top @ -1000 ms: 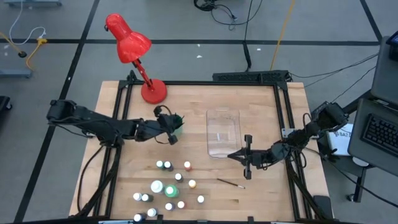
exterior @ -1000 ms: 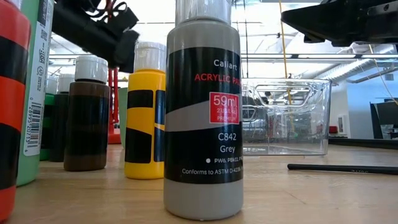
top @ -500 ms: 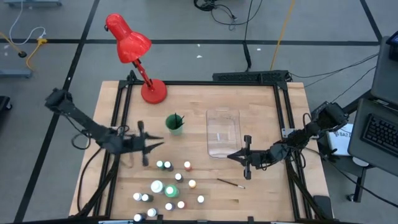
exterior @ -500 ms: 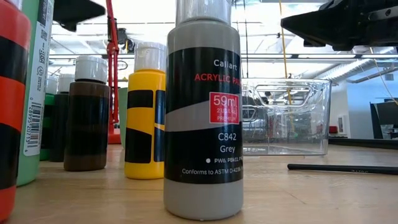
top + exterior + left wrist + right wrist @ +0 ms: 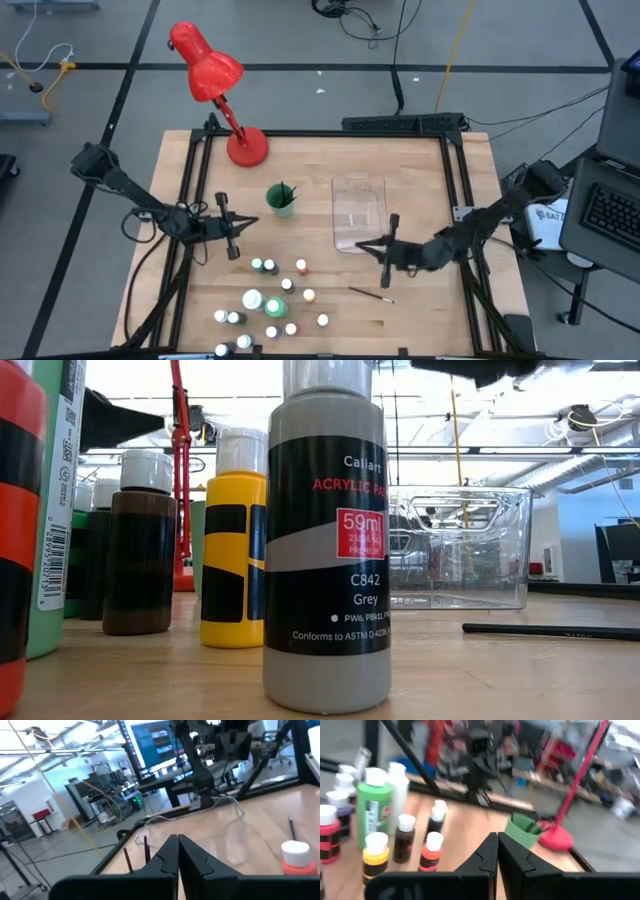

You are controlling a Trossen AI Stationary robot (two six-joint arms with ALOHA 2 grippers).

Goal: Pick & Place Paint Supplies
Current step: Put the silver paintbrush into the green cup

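Observation:
Small white-capped paint bottles (image 5: 272, 298) stand in a cluster near the table's front edge; the right wrist view shows a tall green one (image 5: 374, 810) among them. One thin brush (image 5: 370, 294) lies flat to their right. A green cup (image 5: 281, 198) holds other brushes upright. A clear bin (image 5: 358, 213) stands at the middle. My left gripper (image 5: 232, 232) hovers shut and empty to the left of the cup, above the bottles' far side. My right gripper (image 5: 388, 250) is shut and empty by the bin's near edge, above the lying brush.
A red desk lamp (image 5: 215, 80) stands on its base at the table's far left. In the low view a grey bottle (image 5: 325, 560) and a yellow one (image 5: 232, 550) fill the foreground. Bare wood lies between the bottles and the bin.
My left gripper has drawn back from the green cup toward the table's left and near side, turned, and shut with nothing in it. My right gripper has risen a little and shifted slightly left, staying shut. The cup, bottles and lying brush have kept their places.

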